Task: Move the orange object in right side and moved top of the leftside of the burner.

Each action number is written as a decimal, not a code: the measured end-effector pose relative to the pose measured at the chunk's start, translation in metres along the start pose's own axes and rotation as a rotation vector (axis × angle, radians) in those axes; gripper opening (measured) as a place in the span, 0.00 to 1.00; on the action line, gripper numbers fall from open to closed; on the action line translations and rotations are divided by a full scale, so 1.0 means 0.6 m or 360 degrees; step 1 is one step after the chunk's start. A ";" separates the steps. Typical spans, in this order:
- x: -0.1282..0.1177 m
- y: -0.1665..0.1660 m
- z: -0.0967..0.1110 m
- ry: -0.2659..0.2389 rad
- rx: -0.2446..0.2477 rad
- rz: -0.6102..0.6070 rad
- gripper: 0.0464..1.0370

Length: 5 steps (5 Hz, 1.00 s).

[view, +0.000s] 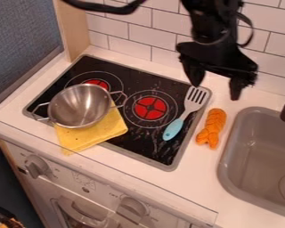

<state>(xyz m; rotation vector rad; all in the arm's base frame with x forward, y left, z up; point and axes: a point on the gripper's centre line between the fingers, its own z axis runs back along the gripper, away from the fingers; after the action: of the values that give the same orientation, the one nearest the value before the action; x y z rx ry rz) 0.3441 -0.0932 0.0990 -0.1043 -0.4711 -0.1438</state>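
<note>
Orange braided toy (pixel 211 127) on the desk (pixel 195 178), between stove (pixel 148 148) and sink (pixel 255 142), claw (pixel 215 91) spread wide beyond it

Watch the slotted spatula (pixel 195 98), so near one fingertip: a skewed descent could snag it, an end-on pinch might let the toy roll, and a low carry left could clip the metal pot (pixel 79 106)

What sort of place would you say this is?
Probably a toy kitchen: there is a stovetop with red burners, a grey sink, and oven knobs along the front.
</note>
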 end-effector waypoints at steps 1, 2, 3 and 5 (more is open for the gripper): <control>-0.012 -0.007 -0.018 0.0103 0.0091 0.0056 0.96; -0.025 -0.011 -0.041 0.0164 0.0182 0.0177 0.96; -0.024 -0.013 -0.064 0.0242 0.0201 0.0195 0.96; -0.017 -0.013 -0.108 0.0286 0.0114 0.0253 0.96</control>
<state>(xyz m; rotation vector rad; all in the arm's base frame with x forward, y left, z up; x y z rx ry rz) 0.3624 -0.1086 0.0372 -0.0577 -0.2868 0.0196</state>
